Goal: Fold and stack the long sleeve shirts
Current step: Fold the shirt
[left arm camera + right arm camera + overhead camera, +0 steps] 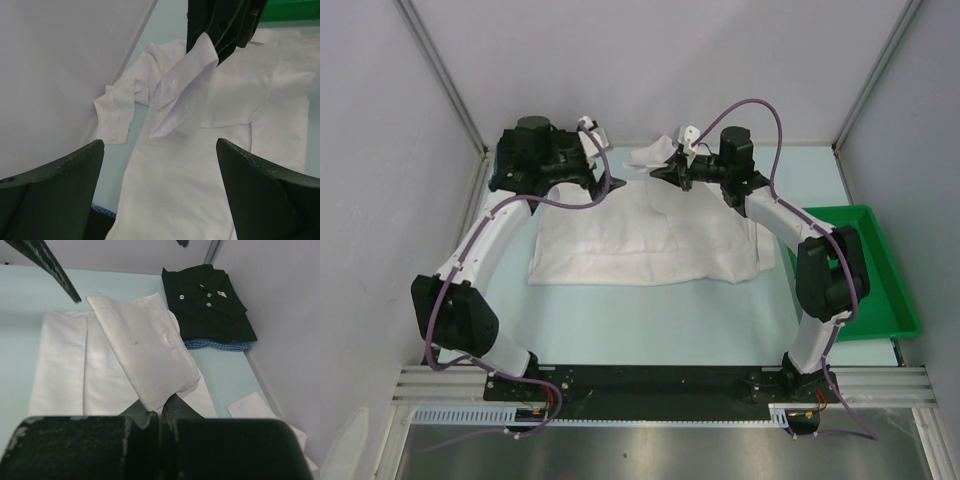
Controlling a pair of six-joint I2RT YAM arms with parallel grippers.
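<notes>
The white long sleeve shirt (640,235) lies spread flat in the middle of the table. My right gripper (660,172) is shut on one sleeve cuff (145,350) and holds it lifted over the shirt's back edge; the cuff also shows in the left wrist view (185,95). My left gripper (608,185) is open and empty, hovering above the shirt body (200,190). The black shirt (210,300) lies folded on the blue checked shirt (215,344) in the far left corner. Both are hidden under the left arm in the top view.
A green plastic tray (880,300) stands at the right edge of the table. The white shirt's other sleeve (117,112) lies loose beside the back wall. Grey walls close the back and sides.
</notes>
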